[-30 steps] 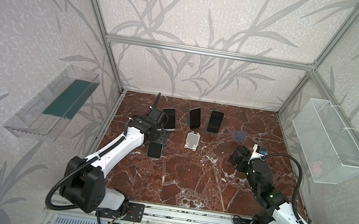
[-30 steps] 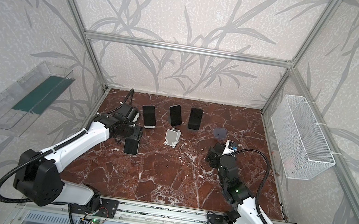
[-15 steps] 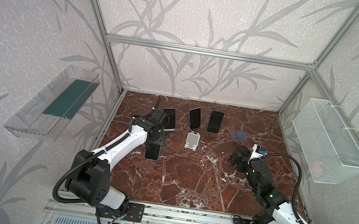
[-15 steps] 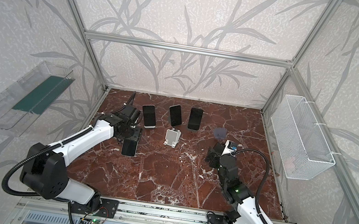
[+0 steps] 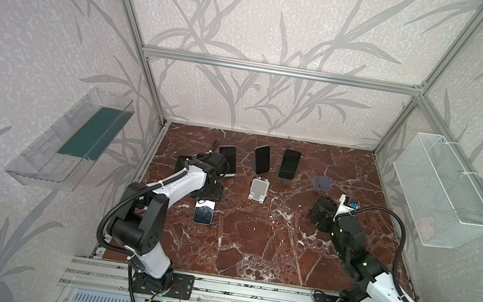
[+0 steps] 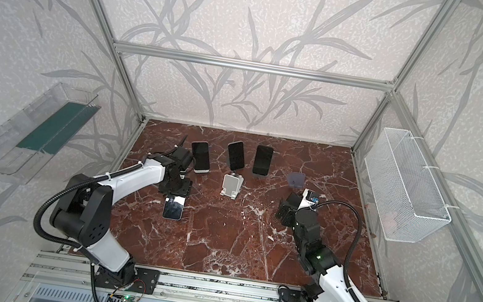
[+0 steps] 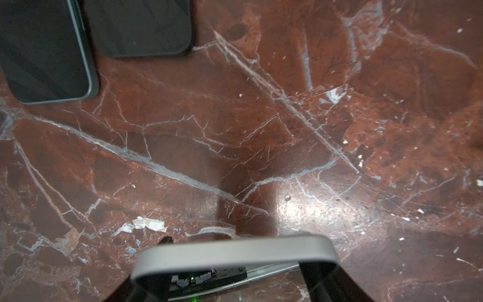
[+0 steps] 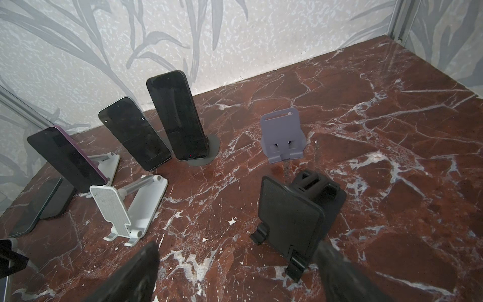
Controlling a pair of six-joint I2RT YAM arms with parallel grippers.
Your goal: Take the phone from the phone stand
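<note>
One phone (image 5: 203,212), silver-edged with a mirror-like screen, is hanging in the left fingers (image 7: 334,285), which are pressing in on its two sides. I am seeing it clear of every stand, low over the tabletop (image 5: 251,250) at the near left of the row, though I cannot tell whether it is touching the surface. I am judging the lift-out done and the set-down as the step in hand. The next move is calling for me to lower the phone flat, part the fingers, and draw the arm up without brushing the propped phones just behind it. Counting outward, I am making it four phones for certain. Besides this one, three are leaning on stands along the back: a purple-edged phone (image 8: 65,157), a middle phone (image 8: 134,133) and a tall phone (image 8: 175,115) on a round-based stand (image 8: 209,154). Three stands are sitting empty: a white stand (image 8: 122,209), a lilac stand (image 8: 283,136) and a black stand (image 8: 288,217). Under the left arm a dark block (image 8: 61,198) and a glossy slab (image 8: 34,206) are showing, and I cannot tell what they are. The right fingers (image 8: 136,274) are gaping apart around nothing, just short of the black stand.
</note>
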